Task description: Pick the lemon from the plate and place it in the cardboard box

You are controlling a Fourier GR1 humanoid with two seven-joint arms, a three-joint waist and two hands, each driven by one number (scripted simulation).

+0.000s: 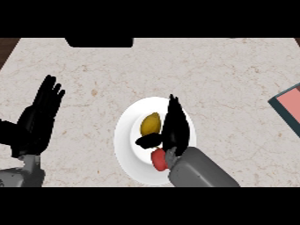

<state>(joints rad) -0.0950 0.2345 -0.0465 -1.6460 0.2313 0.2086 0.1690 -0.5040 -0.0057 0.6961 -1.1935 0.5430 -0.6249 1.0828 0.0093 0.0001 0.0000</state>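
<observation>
One yellow oval lemon, one round white plate and one pink-lined cardboard box are seen on the speckled stone counter. The lemon is laid on the plate, just left of the right hand, whose fingers are held straight, nothing grasped. Its long axis is pointed away from the robot. The left hand is rested open at the view's left.

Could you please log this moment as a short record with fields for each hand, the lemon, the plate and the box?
left hand: open, resting at the view's left, fingers up
right hand: open, over the plate beside the lemon
lemon: on the plate, not grasped
plate: white, counter centre
box: at the right edge, partly in view
</observation>
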